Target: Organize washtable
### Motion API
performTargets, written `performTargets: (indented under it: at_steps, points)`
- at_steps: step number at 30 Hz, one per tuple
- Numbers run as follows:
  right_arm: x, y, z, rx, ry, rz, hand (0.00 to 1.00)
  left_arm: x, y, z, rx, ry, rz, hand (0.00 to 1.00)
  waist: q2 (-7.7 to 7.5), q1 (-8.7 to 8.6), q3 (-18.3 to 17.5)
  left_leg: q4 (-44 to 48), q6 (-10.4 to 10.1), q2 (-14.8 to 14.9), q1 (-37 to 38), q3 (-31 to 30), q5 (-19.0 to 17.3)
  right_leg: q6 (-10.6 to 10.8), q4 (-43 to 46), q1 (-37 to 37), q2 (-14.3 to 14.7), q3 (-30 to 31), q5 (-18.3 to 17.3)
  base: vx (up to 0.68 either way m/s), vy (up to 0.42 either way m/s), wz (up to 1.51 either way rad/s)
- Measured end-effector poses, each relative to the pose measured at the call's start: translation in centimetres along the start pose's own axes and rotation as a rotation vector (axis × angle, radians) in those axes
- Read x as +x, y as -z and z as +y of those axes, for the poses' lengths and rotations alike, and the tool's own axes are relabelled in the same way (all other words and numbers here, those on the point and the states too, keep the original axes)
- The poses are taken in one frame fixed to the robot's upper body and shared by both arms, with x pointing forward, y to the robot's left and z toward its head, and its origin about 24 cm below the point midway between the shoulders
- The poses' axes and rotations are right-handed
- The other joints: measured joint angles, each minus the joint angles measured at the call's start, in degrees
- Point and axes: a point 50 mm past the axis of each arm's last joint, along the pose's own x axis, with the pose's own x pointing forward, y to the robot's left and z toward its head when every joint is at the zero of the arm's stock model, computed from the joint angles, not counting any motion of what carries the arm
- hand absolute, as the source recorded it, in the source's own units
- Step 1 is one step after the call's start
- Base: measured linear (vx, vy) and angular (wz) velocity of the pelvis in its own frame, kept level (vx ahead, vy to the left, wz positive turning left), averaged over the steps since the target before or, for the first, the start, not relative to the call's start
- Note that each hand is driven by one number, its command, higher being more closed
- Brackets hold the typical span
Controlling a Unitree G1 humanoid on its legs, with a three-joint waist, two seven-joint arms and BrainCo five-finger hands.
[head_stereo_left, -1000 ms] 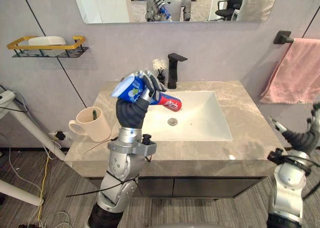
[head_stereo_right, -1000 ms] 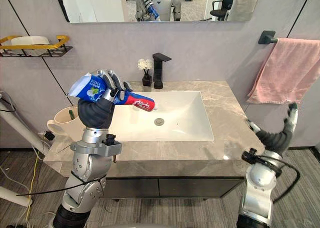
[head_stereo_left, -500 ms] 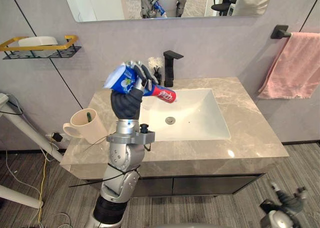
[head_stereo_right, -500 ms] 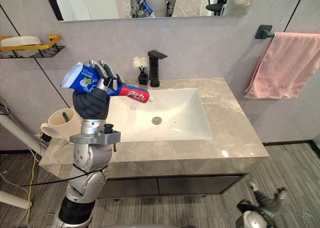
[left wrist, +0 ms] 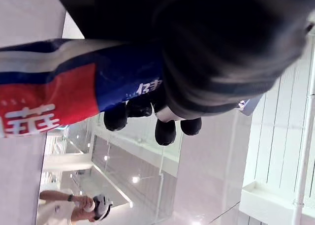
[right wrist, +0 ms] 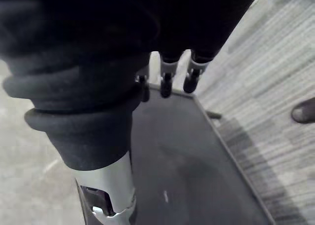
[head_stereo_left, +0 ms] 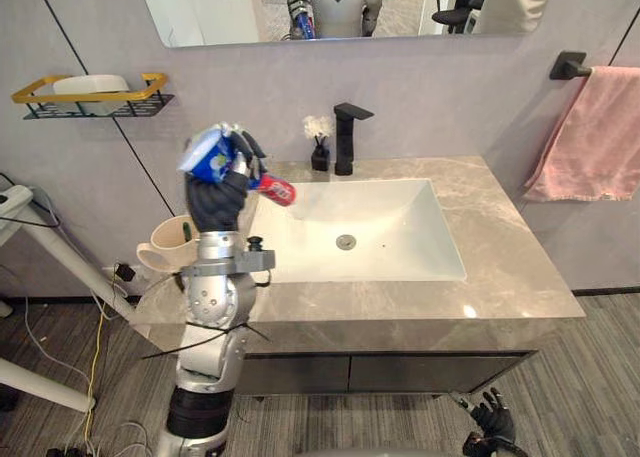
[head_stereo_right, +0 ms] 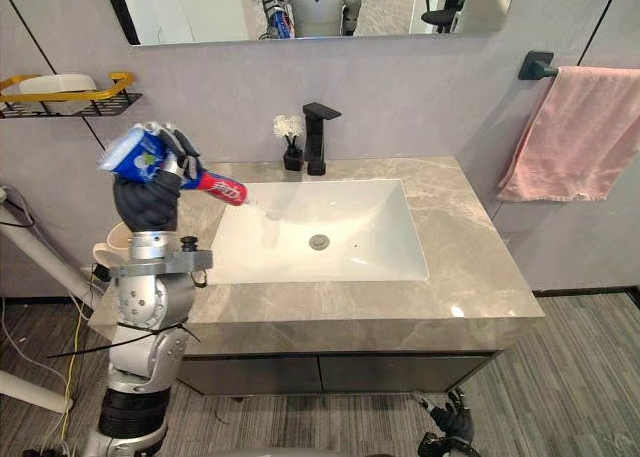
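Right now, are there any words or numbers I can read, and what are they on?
Toothpaste tube, held in the left hand: white print on its red and blue bands, cut off at the picture's edge and partly behind the fingers; not readable.
Mug, pink towel: no print to see from here.

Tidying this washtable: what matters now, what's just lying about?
Job: blue, red and white toothpaste tube, gripped in left hand; cream ceramic mug.
Lying about: black faucet, pink towel, yellow wire shelf, small black flower vase, idle right hand.
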Motion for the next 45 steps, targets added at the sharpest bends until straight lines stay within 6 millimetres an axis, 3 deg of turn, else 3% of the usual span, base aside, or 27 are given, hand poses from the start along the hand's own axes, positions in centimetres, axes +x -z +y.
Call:
performTargets:
  at_steps: [6,16,32,44,45]
  points:
    - [-0.2,1.8,-0.3,-0.014,-0.014,0.076,0.0,1.6,-1.6,4.8,0.194,-0.143,-0.081,1.0,-0.09,1.28,-0.05,0.09,-0.01,-0.07,-0.14,-0.78,-0.01,-0.06,-0.28,0.27,-0.02,-0.27,-0.05,0.0,-0.002,0.02]
    - [-0.2,3.0,0.0,-0.063,-0.063,0.138,0.0,2.0,-0.8,9.2,0.284,-0.258,-0.01,1.0,-1.23,1.75,-0.54,0.18,-0.02,-0.13,-1.04,-1.8,-0.01,-0.07,-1.03,0.79,0.06,-1.41,-0.04,-0.01,-0.006,0.07]
    - [-0.2,3.2,0.3,-0.091,-0.101,0.15,0.0,1.2,1.8,10.9,0.23,-0.319,0.129,1.0,-2.56,2.28,-0.59,0.15,-0.05,-0.05,-1.27,-1.31,-0.03,-0.18,-0.92,-0.08,0.13,-0.6,-0.11,-0.01,-0.004,-0.02]
    - [-0.2,3.2,0.3,-0.093,-0.103,0.151,0.0,0.4,4.3,11.6,0.25,-0.31,0.265,1.0,-2.69,2.14,-0.51,0.17,-0.04,-0.04,-1.08,-0.63,-0.04,-0.2,-1.09,-0.2,0.13,-0.44,-0.1,-0.01,-0.004,-0.01]
    - [-0.2,3.2,0.4,-0.095,-0.105,0.15,0.0,0.2,4.7,11.9,0.258,-0.314,0.293,0.0,-2.7,2.03,-0.51,0.16,-0.04,-0.04,-1.04,-0.6,-0.05,-0.28,-1.12,-0.18,0.14,-0.44,-0.15,-0.05,-0.012,-0.01]
